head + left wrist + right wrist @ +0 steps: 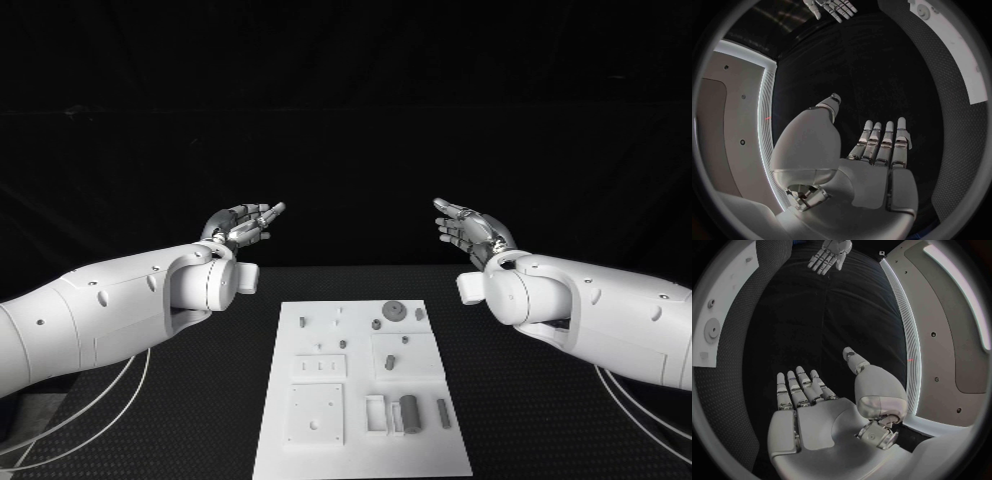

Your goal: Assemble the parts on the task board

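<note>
The white task board lies flat in the middle of the black table. Several small grey parts sit on it, among them a round disc near the far end and a dark cylinder near the front. My left hand hangs well above and beyond the board's far left, fingers spread, holding nothing; its palm is bare. My right hand mirrors it beyond the far right, also spread with a bare palm. A corner of the board shows in the left wrist view.
Black table surface surrounds the board on both sides. White cables loop beneath my left arm, and more beneath the right. The other hand appears far off in each wrist view.
</note>
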Available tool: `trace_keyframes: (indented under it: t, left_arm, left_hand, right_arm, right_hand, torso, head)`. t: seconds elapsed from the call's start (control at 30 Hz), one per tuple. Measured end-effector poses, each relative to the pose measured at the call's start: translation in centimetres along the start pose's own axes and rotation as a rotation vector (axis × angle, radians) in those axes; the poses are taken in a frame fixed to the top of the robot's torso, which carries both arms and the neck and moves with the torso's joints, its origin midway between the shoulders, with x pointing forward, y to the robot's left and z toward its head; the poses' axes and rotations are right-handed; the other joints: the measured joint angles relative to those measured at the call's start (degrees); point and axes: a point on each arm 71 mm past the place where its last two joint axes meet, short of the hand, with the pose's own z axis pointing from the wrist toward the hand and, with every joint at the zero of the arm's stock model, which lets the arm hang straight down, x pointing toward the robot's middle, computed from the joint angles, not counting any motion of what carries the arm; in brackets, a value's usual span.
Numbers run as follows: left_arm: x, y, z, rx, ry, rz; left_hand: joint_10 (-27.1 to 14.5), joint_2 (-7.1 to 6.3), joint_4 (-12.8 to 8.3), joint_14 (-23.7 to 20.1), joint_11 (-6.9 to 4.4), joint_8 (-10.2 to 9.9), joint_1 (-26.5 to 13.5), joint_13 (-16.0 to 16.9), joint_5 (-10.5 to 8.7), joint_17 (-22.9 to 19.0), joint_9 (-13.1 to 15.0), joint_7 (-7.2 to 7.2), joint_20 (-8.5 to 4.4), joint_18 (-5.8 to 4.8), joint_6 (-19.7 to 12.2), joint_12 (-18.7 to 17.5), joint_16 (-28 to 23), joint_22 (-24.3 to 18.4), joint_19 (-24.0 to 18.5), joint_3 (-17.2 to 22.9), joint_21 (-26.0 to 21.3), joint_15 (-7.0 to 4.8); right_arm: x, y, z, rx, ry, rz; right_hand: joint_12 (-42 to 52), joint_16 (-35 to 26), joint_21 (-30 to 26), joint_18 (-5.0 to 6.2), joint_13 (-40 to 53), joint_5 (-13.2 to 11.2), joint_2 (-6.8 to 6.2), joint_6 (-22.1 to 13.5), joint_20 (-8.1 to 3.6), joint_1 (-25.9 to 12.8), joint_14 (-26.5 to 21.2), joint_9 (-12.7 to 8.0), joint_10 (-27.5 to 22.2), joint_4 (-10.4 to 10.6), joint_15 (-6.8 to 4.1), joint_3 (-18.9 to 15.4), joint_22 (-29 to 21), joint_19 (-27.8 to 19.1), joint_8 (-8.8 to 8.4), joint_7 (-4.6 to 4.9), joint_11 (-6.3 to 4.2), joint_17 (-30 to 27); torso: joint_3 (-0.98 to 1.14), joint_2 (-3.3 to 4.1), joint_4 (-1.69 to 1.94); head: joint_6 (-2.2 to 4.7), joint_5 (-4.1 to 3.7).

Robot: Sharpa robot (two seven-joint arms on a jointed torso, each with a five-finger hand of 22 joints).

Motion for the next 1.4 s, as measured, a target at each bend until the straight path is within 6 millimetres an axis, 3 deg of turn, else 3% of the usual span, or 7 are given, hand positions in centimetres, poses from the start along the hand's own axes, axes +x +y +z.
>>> trace_keyframes:
  t: [0.3, 0.6, 0.87, 1.1, 1.27, 1.3, 1.4]
  left_arm:
    - [-0.4, -0.3, 0.8, -0.079, 0.060, 0.009]
    - [-0.8, 0.1, -0.3, -0.085, 0.132, 0.024]
    - [0.0, -0.2, -2.3, -0.047, 0.272, 0.043]
    - [1.3, -0.5, -4.0, -0.014, 0.368, 0.060]
    - [2.5, -0.8, -5.0, 0.006, 0.419, 0.063]
    - [2.6, -0.8, -5.1, 0.009, 0.426, 0.063]
    - [3.1, -0.9, -5.5, 0.017, 0.444, 0.063]
  left_hand:
    - [4.3, 0.82, 0.1, 2.6, 0.95, 0.8, 1.2, 0.7, -0.01, 2.5, 0.7, 1.17, -0.45, 0.00, 1.2, 1.3, 1.6, 0.7, 0.7, -0.1, 0.7, 0.54]
    - [17.0, 5.30, -3.4, 17.6, 4.58, 3.6, 9.1, 2.6, 0.51, 5.0, 1.5, 3.53, -3.17, 1.22, 10.1, 6.3, 9.2, 2.0, 11.2, -4.7, 5.0, 1.87]
    - [26.9, 8.94, -4.3, 26.3, 3.66, 2.3, 17.7, 3.0, 0.82, 5.3, -0.8, 4.84, -5.36, 2.31, 18.7, 8.0, 11.0, 0.2, 19.1, -9.7, 5.6, -0.83]
    - [28.7, 7.81, -1.4, 27.6, 3.27, 1.1, 21.5, 2.4, 0.47, 5.6, -2.0, 5.05, -6.36, 2.28, 20.9, 6.6, 10.5, -1.0, 20.9, -9.4, 4.7, -1.28]
    - [29.1, 7.80, -0.1, 27.9, 3.29, 0.8, 21.6, 2.2, 0.47, 5.8, -2.2, 5.25, -6.46, 2.25, 21.1, 6.2, 10.2, -1.1, 21.0, -9.9, 4.7, -1.40]
    - [29.1, 7.80, 0.0, 27.9, 3.29, 0.8, 21.6, 2.2, 0.47, 5.8, -2.2, 5.25, -6.46, 2.25, 21.1, 6.2, 10.2, -1.1, 21.0, -10.1, 4.6, -1.40]
    - [29.1, 7.80, 0.1, 27.9, 3.29, 0.8, 21.6, 2.1, 0.47, 5.8, -2.3, 5.25, -6.49, 2.24, 21.1, 5.9, 10.2, -1.2, 21.0, -10.1, 4.4, -1.40]
  right_arm:
    - [-1.6, 1.3, 1.6, 0.092, 0.121, -0.024]
    - [-1.2, 1.9, 4.1, -0.004, 0.170, -0.478]
    - [0.9, 2.2, 4.0, -0.152, 0.273, -0.979]
    - [3.0, 1.5, 3.6, -0.226, 0.361, -1.226]
    - [3.8, 1.4, 3.3, -0.265, 0.399, -1.342]
    - [4.0, 1.4, 3.2, -0.272, 0.407, -1.357]
    - [4.7, 1.1, 2.8, -0.291, 0.435, -1.403]
  right_hand:
    - [1.9, 4.1, 1.7, 0.00, 0.9, 0.0, -0.44, 4.3, 0.64, 4.8, 4.5, 4.0, 6.1, -4.2, 1.57, 1.0, 8.9, 2.8, 3.59, 0.25, 0.92, 3.9]
    - [6.1, 10.9, 5.5, 3.55, 2.5, 0.0, -3.12, 14.5, -0.03, 14.1, 16.4, 7.7, 16.8, -8.0, 1.35, 3.5, 20.3, 12.7, 9.05, 1.04, 0.80, 8.2]
    - [9.5, 15.4, 7.9, 7.12, 3.9, 0.0, -5.01, 23.7, -0.37, 20.0, 27.9, 8.8, 26.7, -8.8, -2.27, 4.0, 21.8, 23.2, 12.18, 2.16, -1.87, 10.2]
    - [9.9, 18.7, 10.3, 8.58, 4.4, 0.0, -5.73, 28.9, -1.29, 22.6, 37.7, 9.0, 32.3, -9.2, -6.33, 3.6, 21.6, 33.0, 12.64, 2.99, -3.58, 12.2]
    - [9.8, 22.0, 12.9, 9.40, 4.5, 0.0, -5.77, 31.4, -3.37, 23.8, 45.7, 8.9, 35.5, -9.5, -9.40, 3.1, 21.5, 41.3, 12.50, 2.73, -4.77, 14.6]
    - [9.5, 25.1, 15.3, 9.92, 4.5, 0.0, -6.04, 33.2, -5.88, 24.8, 52.3, 8.6, 37.7, -9.4, -11.94, 2.2, 21.7, 48.4, 11.79, 2.41, -5.73, 16.7]
    - [8.8, 28.4, 17.6, 9.94, 4.5, 0.0, -6.09, 33.9, -7.97, 24.8, 57.2, 8.1, 39.2, -9.4, -13.37, 1.5, 22.5, 54.0, 11.03, 2.07, -6.68, 18.9]
  torso:
    - [-0.01, 0.02, 0.01]
    - [-0.14, 0.43, 0.18]
    - [0.07, 1.33, 0.94]
    - [0.27, 2.66, 2.08]
    - [0.22, 3.92, 2.99]
    - [0.16, 4.26, 3.19]
    - [0.01, 5.10, 3.65]
  head:
    - [-0.01, 0.01]
    - [0.16, 0.17]
    - [0.24, -0.21]
    - [0.57, -1.20]
    - [0.91, -1.99]
    - [0.97, -2.18]
    - [1.15, -2.70]
